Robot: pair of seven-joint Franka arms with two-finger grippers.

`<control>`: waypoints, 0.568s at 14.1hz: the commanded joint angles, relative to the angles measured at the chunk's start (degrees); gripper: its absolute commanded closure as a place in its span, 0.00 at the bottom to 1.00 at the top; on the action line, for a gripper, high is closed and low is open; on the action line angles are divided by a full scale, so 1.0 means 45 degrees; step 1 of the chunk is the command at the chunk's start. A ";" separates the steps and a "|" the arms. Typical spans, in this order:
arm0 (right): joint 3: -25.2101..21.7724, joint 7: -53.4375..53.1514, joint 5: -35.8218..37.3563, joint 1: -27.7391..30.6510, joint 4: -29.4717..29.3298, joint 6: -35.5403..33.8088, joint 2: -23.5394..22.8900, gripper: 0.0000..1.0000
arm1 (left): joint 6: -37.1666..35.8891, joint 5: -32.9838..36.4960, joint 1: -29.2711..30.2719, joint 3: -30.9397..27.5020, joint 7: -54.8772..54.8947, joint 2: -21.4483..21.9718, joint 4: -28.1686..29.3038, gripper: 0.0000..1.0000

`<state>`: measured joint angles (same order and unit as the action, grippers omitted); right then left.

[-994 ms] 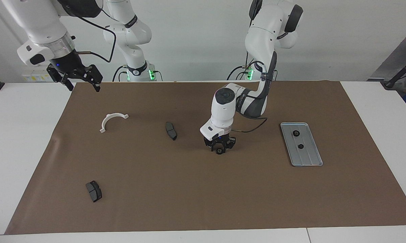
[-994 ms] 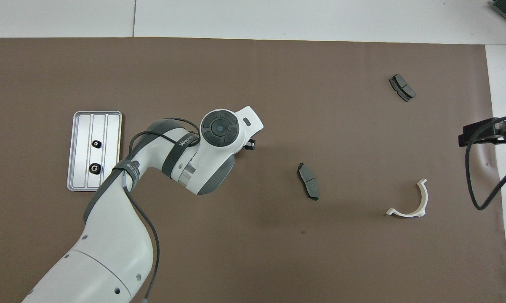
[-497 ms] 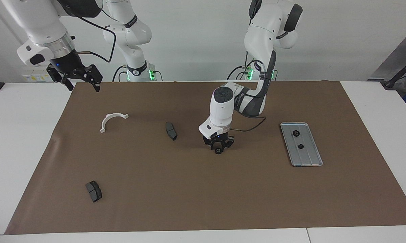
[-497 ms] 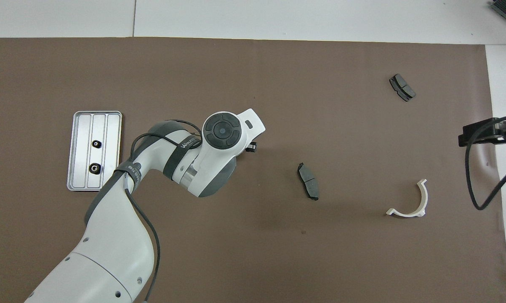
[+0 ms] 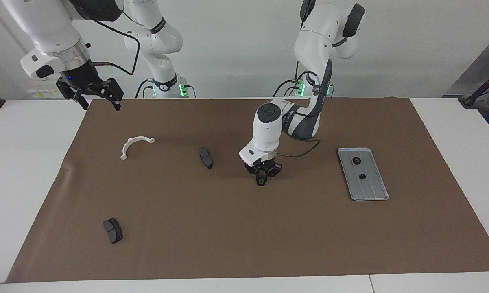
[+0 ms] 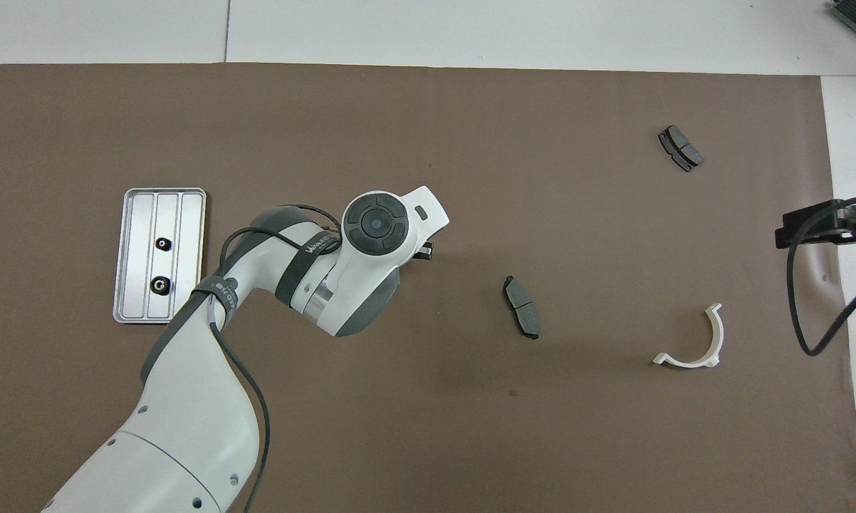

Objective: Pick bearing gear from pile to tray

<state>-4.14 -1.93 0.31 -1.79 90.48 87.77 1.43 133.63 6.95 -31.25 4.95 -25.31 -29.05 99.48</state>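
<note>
Left pincer [image 5: 261, 182] has just clamped on the small black gear [image 5: 261, 182] at mid-surface (lift comes next), tray [image 5: 374, 193] well apart; right pincer [image 5: 94, 94] waits, fingers apart.

bare mat [image 5: 293, 228] around tray [image 5: 372, 191], brake pads [image 5: 206, 158] scattered

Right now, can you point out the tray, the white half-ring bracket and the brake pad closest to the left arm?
tray [image 5: 374, 194]: facing view, on its bare ridged floor.
white half-ring bracket [image 5: 131, 142]: facing view, on the top of its arc.
brake pad [image 5: 206, 158]: facing view, on its middle.
</note>
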 commanded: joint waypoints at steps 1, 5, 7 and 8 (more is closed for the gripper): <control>0.0080 0.0195 -0.0343 0.0144 0.0324 0.0086 0.0268 0.00 | -0.0066 0.0155 -0.0010 -0.0181 0.0001 0.0342 0.0510 0.86; 0.0061 0.0195 -0.0343 0.0144 0.0324 0.0105 0.0268 0.00 | -0.0183 0.0038 0.0068 -0.0181 -0.0019 0.0323 0.0354 0.94; 0.0061 0.0195 -0.0343 0.0144 0.0324 0.0105 0.0268 0.00 | -0.0202 -0.0079 0.0107 -0.0201 -0.0019 0.0323 0.0315 0.95; 0.0080 0.0195 -0.0343 0.0144 0.0324 0.0105 0.0268 0.00 | -0.0280 -0.0254 0.0243 -0.0181 0.0000 0.0284 0.0102 0.96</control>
<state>-4.14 -1.93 0.31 -1.79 90.48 87.77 1.43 133.40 6.74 -30.97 4.39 -25.42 -28.98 99.44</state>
